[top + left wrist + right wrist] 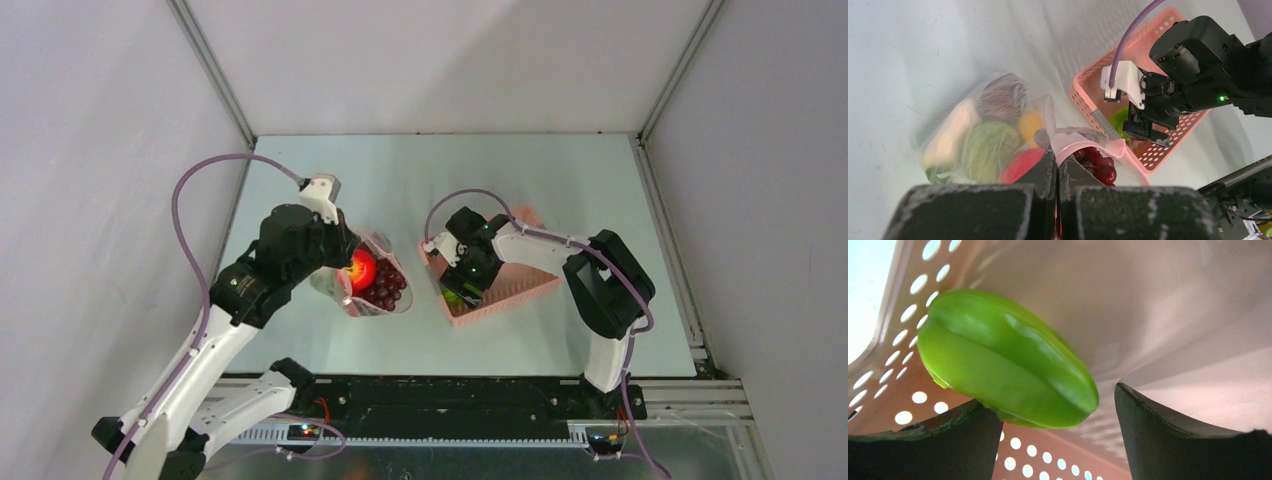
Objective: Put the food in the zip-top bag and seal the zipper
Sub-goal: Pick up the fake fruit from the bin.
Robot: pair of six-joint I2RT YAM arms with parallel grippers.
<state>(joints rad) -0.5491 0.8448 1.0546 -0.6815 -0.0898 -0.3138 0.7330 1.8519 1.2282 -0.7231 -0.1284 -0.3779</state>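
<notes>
The clear zip-top bag (1048, 107) lies on the table left of centre; it also shows in the top view (381, 311). Inside are a white oblong piece (950, 132), a leafy green one (988, 150), red (1020, 162), yellow (1030, 122) and dark maroon (1000, 92) pieces, with maroon grapes (1100, 167) at the mouth. My left gripper (1057, 155) is shut on the bag's mouth edge by the pink zipper (1090, 141). My right gripper (1058, 412) is open inside the basket, its fingers either side of a lime-green piece (1008, 370).
The pink perforated basket (525, 283) lies right of the bag, close to it; its wall (1173, 315) surrounds my right gripper (463, 283). The grey table (420, 180) is enclosed by walls at the back and both sides.
</notes>
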